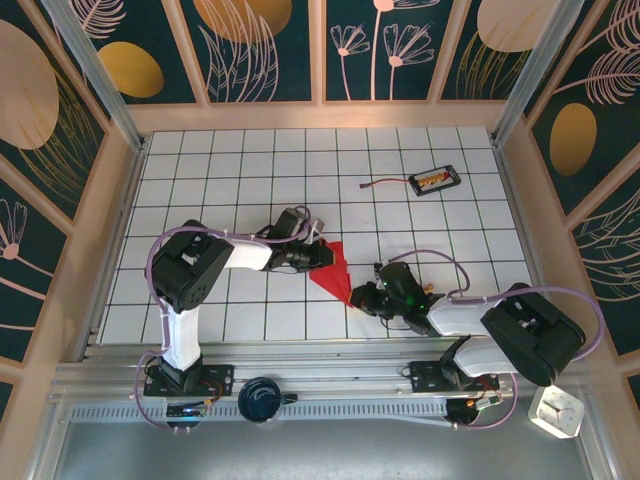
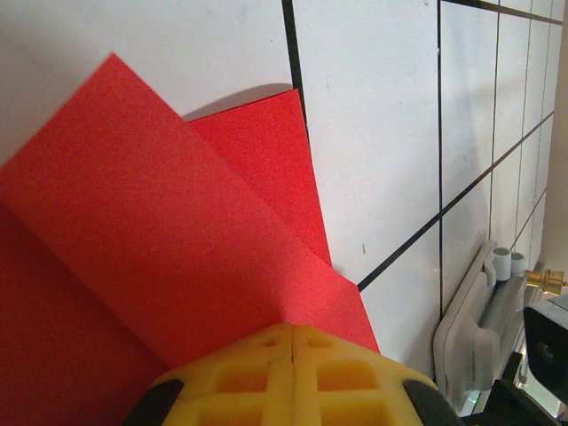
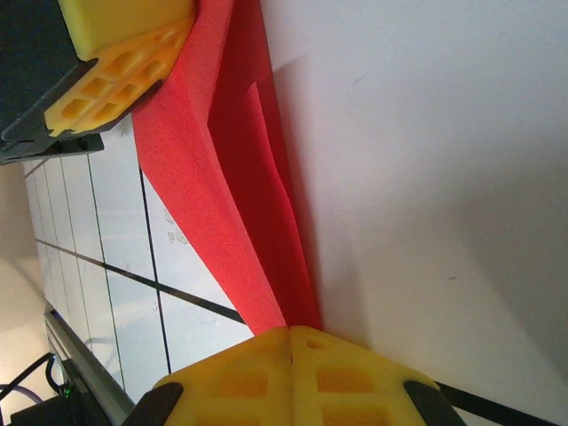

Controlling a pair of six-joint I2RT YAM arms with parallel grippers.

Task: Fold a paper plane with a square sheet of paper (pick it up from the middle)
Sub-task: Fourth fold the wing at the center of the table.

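- White grid table (image 1: 240,170) inside a dark floral enclosure; a black tray (image 1: 435,180) is taken as the landmark.
- Paper (image 1: 334,268) is found left of the tray and on its arm side, well apart from it.
- The paper is seen already folded to a narrow wedge: one wide end, one pointed tip.
- Its long axis is set diagonally. The wide end is the end toward the tray's row of tiles; the tip is the end away from that row, toward the arm bases.
- Left gripper (image 1: 315,256) is clamped shut on the wide end. In its wrist view the yellow fingers (image 2: 240,377) are closed together over red layers.
- Right gripper (image 1: 362,297) is clamped shut on the tip. From its wrist camera the wedge is seen running straight away to the other arm's pads (image 3: 115,84).
- So the paper is spanned between both grippers along its own axis, mid-span free.
- Whether it rests on the table or is held just off it cannot be told.
- Judgement: neither arm is nearer and each owns one end, so the next crease should be worked along that axis. Opposed pulling could tear the tip.
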